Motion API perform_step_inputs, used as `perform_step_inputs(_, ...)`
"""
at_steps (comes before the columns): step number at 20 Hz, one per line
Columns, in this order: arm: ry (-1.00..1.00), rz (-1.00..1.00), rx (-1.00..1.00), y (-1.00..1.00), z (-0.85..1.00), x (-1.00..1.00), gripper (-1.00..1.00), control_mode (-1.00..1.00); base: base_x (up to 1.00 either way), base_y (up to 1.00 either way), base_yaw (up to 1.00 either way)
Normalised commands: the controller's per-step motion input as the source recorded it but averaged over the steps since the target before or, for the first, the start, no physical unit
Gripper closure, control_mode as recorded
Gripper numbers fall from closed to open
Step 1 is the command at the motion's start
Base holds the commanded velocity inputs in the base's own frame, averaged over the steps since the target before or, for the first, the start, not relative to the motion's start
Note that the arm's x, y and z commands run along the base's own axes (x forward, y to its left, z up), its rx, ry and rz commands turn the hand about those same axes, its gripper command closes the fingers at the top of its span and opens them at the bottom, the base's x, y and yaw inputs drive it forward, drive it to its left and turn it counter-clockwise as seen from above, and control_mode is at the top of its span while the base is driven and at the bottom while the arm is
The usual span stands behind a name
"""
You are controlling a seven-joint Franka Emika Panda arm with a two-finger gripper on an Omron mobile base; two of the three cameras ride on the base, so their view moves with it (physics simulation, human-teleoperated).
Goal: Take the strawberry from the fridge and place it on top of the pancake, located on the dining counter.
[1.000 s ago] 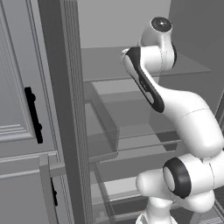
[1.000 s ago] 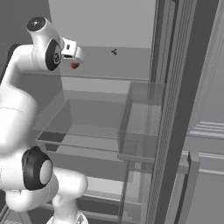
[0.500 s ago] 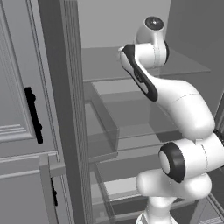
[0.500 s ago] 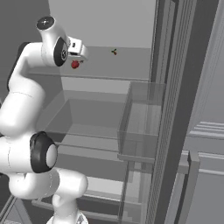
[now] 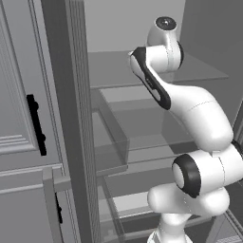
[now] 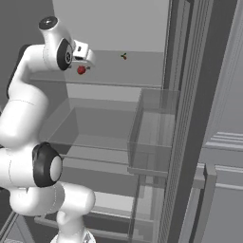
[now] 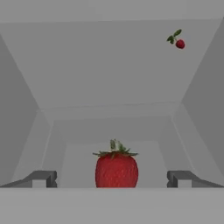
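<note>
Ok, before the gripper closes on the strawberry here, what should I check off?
1. Fridge door open, shelf reachable: ok.
2. Strawberry centred between the fingertips: ok in the hand view.
3. Gripper open wider than the berry: ok.
4. Fingers far enough forward to flank the berry: cannot tell.
5. Small cherry-like fruit clear of the approach: ok, far back and to one side.
</note>
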Motion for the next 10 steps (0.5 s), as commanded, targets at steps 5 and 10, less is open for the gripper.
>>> perform_step_inputs(5, 0.00, -0.04, 0.00, 0.00, -0.15, -0.15, -1.00, -1.00, 0.00, 0.00, 0.00)
perform_step_inputs(10, 0.00, -0.03, 0.00, 0.00, -0.18, 0.03, -1.00, -1.00, 0.00, 0.00, 0.00)
